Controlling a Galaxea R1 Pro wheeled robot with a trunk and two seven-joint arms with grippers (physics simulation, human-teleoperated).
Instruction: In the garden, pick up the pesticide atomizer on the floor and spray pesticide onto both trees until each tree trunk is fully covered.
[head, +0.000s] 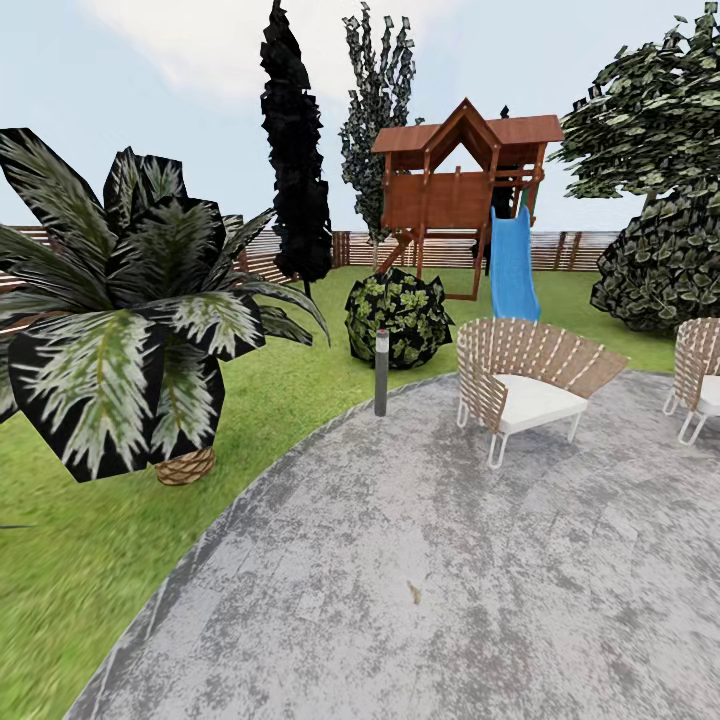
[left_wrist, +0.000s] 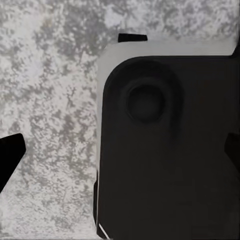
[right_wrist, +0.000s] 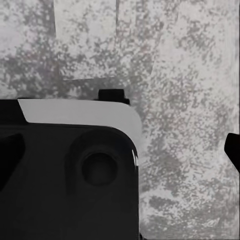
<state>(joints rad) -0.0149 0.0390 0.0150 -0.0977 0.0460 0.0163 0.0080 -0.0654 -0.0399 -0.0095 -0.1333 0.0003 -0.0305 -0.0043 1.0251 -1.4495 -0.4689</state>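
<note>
Currently we are logging a transit moment: we are standing on the grey paving, head camera facing across the garden lawn toward the slatted fence

Item, left gripper: dark fingertips are showing at opposite edges of the wrist view, well apart, so we are reading it as spread and holding nothing. It is hanging over the robot's own dark base and the stone beneath it, likely tucked for travel

Item, right gripper: one dark fingertip is showing; the other side is merging with the base, so we cannot tell its state

Item, pesticide atomizer: we are finding no bottle near either gripper, so it must lie somewhere we are not yet facing

Item, surroundings well ahead of both grippers: a palm, a black cypress, a bollard lamp, a wicker chair, a playhouse with blue slide
</note>
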